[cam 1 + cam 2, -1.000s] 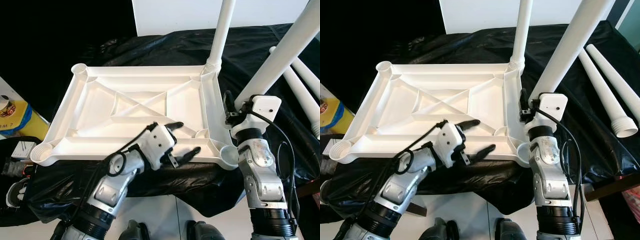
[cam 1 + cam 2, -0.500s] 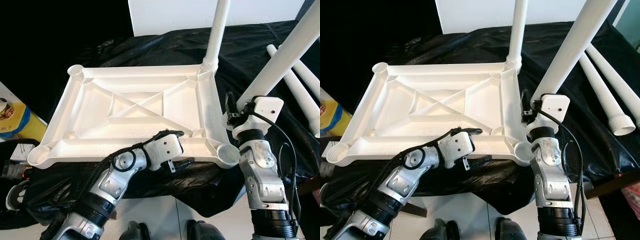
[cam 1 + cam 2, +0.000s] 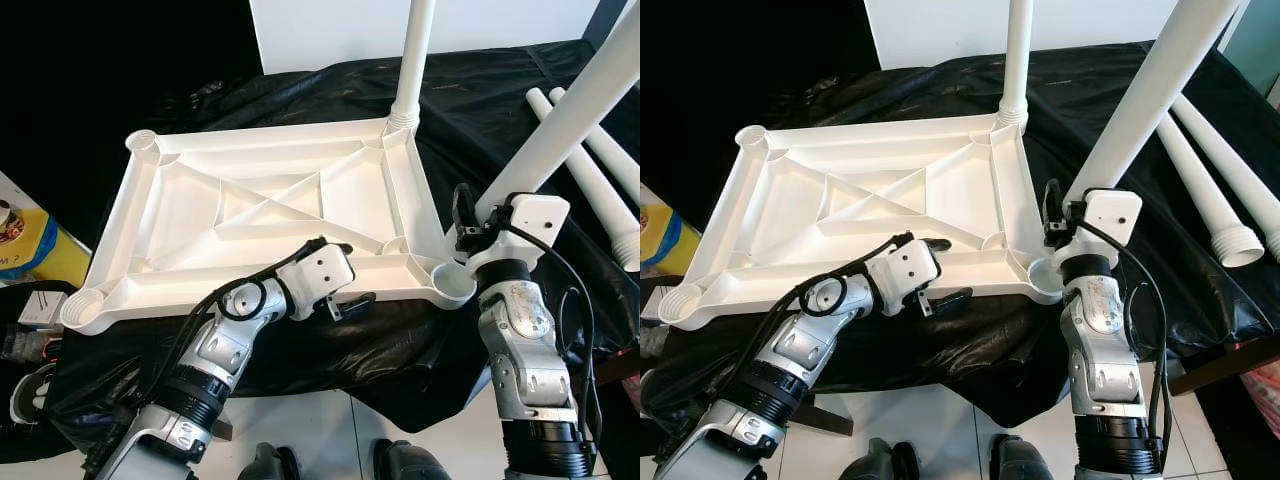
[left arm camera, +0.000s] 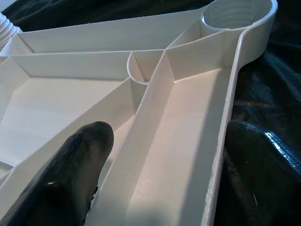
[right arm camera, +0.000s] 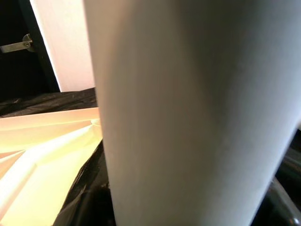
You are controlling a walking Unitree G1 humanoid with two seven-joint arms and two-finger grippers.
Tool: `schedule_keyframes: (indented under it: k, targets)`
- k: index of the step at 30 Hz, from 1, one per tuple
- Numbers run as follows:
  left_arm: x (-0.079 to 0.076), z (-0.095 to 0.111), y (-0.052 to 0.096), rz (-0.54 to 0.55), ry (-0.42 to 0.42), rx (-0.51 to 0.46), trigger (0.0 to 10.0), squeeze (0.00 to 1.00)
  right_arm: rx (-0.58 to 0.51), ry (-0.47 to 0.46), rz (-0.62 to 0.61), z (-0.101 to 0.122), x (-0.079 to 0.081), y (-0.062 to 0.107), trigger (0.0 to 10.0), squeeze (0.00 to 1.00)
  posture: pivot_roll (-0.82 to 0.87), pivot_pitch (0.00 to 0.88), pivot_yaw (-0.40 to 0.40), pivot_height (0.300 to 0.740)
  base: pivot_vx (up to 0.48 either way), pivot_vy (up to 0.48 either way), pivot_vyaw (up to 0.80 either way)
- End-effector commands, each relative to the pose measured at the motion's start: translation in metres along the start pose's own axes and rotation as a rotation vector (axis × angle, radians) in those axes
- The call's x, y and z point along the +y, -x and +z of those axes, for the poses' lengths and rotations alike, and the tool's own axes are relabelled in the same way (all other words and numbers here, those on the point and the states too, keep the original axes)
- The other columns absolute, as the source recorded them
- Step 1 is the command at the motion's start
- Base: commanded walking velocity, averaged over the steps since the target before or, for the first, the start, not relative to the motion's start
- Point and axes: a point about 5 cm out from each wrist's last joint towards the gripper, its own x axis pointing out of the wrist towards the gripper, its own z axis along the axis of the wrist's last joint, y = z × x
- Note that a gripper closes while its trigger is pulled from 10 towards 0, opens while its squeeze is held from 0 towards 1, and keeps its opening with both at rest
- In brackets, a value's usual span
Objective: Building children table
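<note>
White plastic: upside-down table top, ribs facing up, lying on black cloth over the counter.
Corners: round holes for legs, the near-right hole right beside the right arm.
Standing leg: one white leg upright in the far-right corner of the table top.
Left gripper: at the near edge of the table top; one of its fingers inside on the ribs, the other outside over the cloth, the edge wall between them; clamped tight or just around it, cannot tell.
Right gripper: just past the near-right corner, fingers clenched around the held leg.
Held leg: long, white, tilted up and away to the right, its low end near the near-right hole; touching the hole or not, hard to tell.
Spare legs: two more white legs lying on the cloth off to the right, well apart from the table top.
Far side: white board standing behind the counter.
Left side: yellow box down beside the counter.
Floor: white tiles below.
</note>
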Motion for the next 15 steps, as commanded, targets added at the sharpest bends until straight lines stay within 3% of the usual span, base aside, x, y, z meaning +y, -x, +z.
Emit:
schedule_keyframes:
  k: [1, 4, 5, 7, 9, 15]
  targets:
    - [0.017, -0.004, 0.006, 0.27, 0.0, 0.015, 10.0, 0.0, -0.015, 0.0, 0.009, 0.004, 0.002, 0.003, 10.0, 0.0, -0.18, 0.166, 0.068, 0.74, 0.0, 0.0, 0.0]
    - [0.012, 0.0, 0.006, 0.237, 0.021, -0.02, 10.0, 0.0, -0.009, -0.001, 0.018, 0.003, 0.003, 0.005, 10.0, 0.0, -0.18, 0.165, 0.066, 0.74, 0.0, 0.0, 0.0]
    - [0.004, 0.007, 0.006, 0.182, 0.058, -0.075, 10.0, 0.0, 0.002, -0.002, 0.029, 0.001, 0.003, 0.007, 10.0, 0.0, -0.17, 0.163, 0.064, 0.74, 0.0, 0.0, 0.0]
    - [0.004, 0.007, 0.006, 0.182, 0.058, -0.075, 10.0, 0.0, 0.002, -0.002, 0.029, 0.001, 0.003, 0.007, 10.0, 0.0, -0.17, 0.163, 0.064, 0.74, 0.0, 0.0, 0.0]
    - [-0.012, 0.02, 0.01, 0.061, 0.154, -0.174, 10.0, 0.0, 0.031, -0.002, 0.052, -0.003, 0.003, 0.015, 10.0, 0.0, -0.17, 0.161, 0.059, 0.74, 0.0, 0.0, 0.0]
    - [-0.022, 0.027, 0.013, -0.025, 0.211, -0.22, 10.0, 0.0, 0.055, -0.001, 0.066, -0.007, 0.002, 0.02, 10.0, 0.0, -0.17, 0.162, 0.059, 0.74, 0.0, 0.0, 0.0]
